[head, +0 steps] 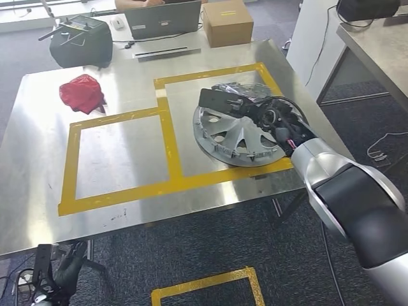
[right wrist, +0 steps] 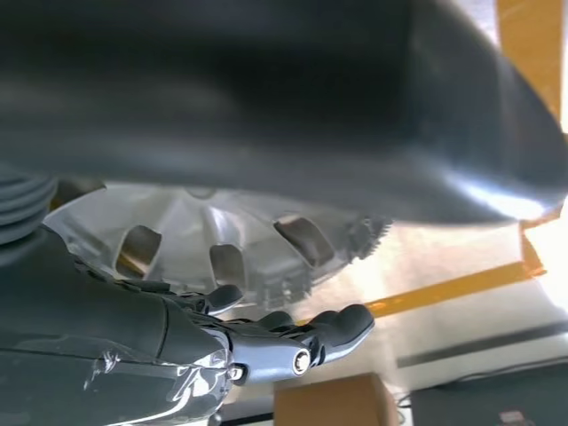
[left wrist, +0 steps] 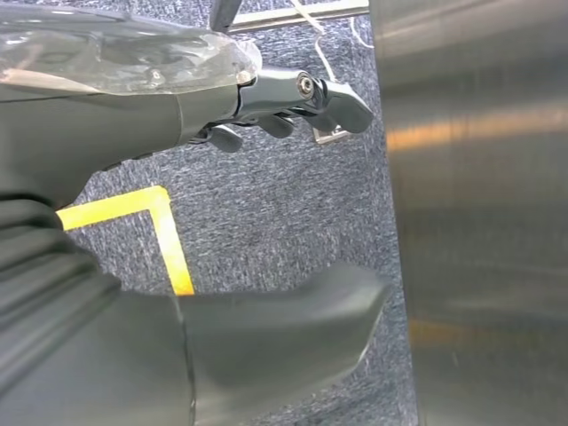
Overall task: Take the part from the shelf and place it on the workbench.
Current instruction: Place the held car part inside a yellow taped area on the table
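The right robot hand [head: 274, 121] reaches over the steel worktop [head: 120, 210] and is open above the part, a silver hubcap [head: 236, 137], with its thumb and its dark fingers [right wrist: 335, 327] apart, holding nothing (the right wrist view shows the slotted rim between them). The hubcap lies under and ahead of this robot hand, inside the right of two boxes marked in yellow tape [head: 168, 137]; its near edge sits at the tape's front strip, and whether it fully rests on the worktop or is tilted up slightly I cannot tell.

Well off to the left of that robot hand, a red cloth [head: 81, 92] lies on the worktop outside the taped boxes. Beyond it stand a black bag [head: 81, 41], a laptop [head: 163, 19] and a cardboard box [head: 227, 22].

The left robot hand [left wrist: 281, 98] hangs beside the worktop's edge, above grey carpet [left wrist: 281, 213] with a yellow tape corner [left wrist: 161, 231]; its fingers are apart from the thumb and hold nothing.
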